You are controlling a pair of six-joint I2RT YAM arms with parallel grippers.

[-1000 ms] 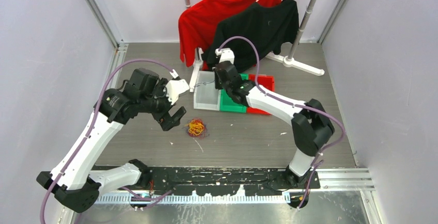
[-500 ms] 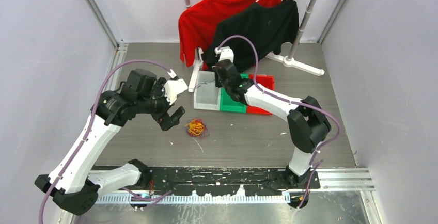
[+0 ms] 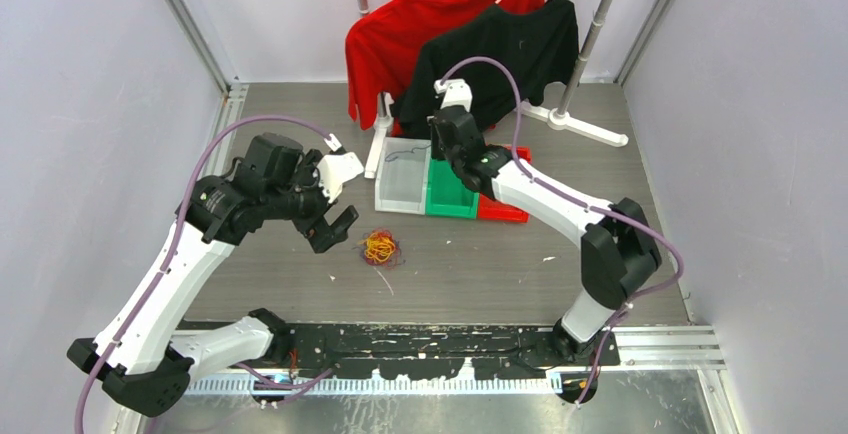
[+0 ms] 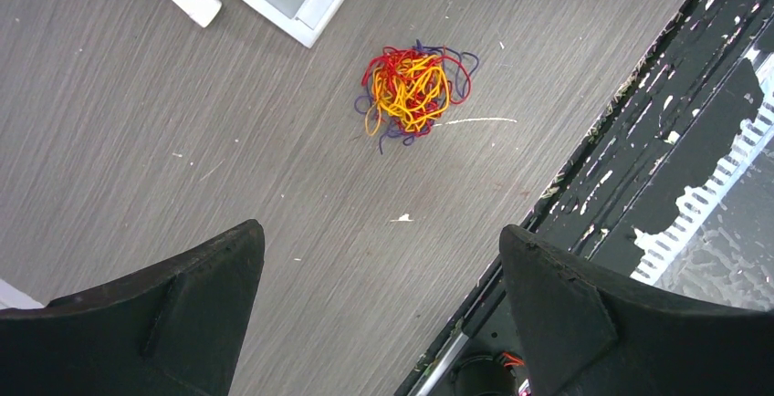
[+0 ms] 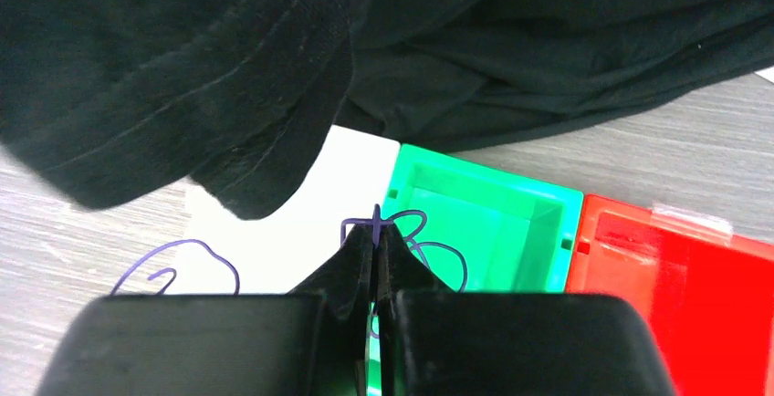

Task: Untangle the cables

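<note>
Right tool (image 5: 376,236) — purple cable (image 5: 358,223) — now rightward

Bare grey wood-grain tabletop (image 3: 470,264) lies open all round the small tangled ball of yellow, red and purple cables (image 3: 381,248). Nothing stands between it and the wide-spread left gripper (image 4: 379,236) above. Behind it a white plastic bin (image 3: 400,194), green plastic bin (image 3: 445,199) and red plastic bin (image 5: 675,268) form a barrier. The hanging black T-shirt (image 5: 274,58) droops over the white bin, perhaps touching its rim. It crowds the right gripper (image 5: 376,236), pinched on a thin purple cable (image 5: 358,223).
</note>
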